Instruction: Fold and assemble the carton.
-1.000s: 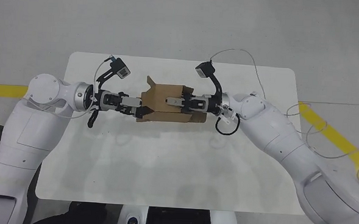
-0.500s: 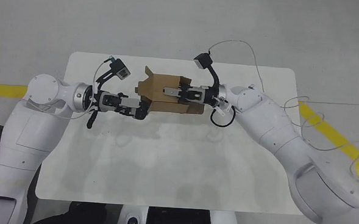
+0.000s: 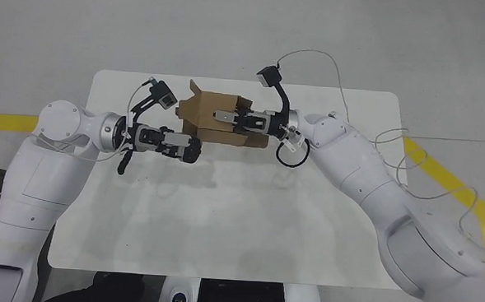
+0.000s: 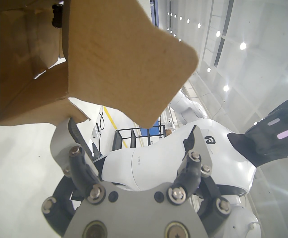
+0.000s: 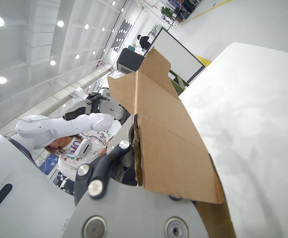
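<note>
Tucking that loose flap (image 4: 126,67) looks like the job; left gripper (image 4: 132,125), fingers (image 4: 76,135) apart, sits just beside the near corner of the carton (image 3: 203,108), so I'd push slowly; right gripper (image 3: 227,121) is clamped on the top panel, carton held above the table (image 3: 222,224); its far edge is close behind, so don't drift outward.

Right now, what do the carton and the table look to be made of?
Carton: brown corrugated cardboard, matte; its raw edge in the right wrist view shows layered, ragged fibre. Table: smooth white top with a slight sheen, likely laminate or plastic; the look alone leaves that open.
</note>
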You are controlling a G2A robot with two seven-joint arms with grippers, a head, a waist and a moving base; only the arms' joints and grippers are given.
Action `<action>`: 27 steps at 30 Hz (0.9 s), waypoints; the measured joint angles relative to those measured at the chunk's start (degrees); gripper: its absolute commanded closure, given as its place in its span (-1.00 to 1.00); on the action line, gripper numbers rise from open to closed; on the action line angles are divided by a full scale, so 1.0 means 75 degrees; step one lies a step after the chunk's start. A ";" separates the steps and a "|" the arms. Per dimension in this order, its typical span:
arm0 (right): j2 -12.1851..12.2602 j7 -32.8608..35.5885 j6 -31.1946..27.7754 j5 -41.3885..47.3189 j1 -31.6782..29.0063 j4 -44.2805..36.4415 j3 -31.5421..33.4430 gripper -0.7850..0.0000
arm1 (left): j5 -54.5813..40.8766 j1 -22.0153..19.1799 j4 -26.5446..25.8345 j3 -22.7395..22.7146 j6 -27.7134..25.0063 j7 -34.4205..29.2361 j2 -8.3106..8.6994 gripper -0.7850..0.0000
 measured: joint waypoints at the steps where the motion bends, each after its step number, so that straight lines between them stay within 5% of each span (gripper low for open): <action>1: -0.0026 0.0000 0.0000 -0.0018 -0.0003 0.0007 0.0006 1.00 | 0.0005 0.0002 0.0002 0.0005 0.0002 -0.0002 -0.0002 -1.00; 27: -0.0242 0.0203 0.0219 -0.0012 -0.0122 0.0028 0.0178 1.00 | 0.0174 0.0006 -0.0004 0.0032 0.0057 0.0009 -0.0047 -1.00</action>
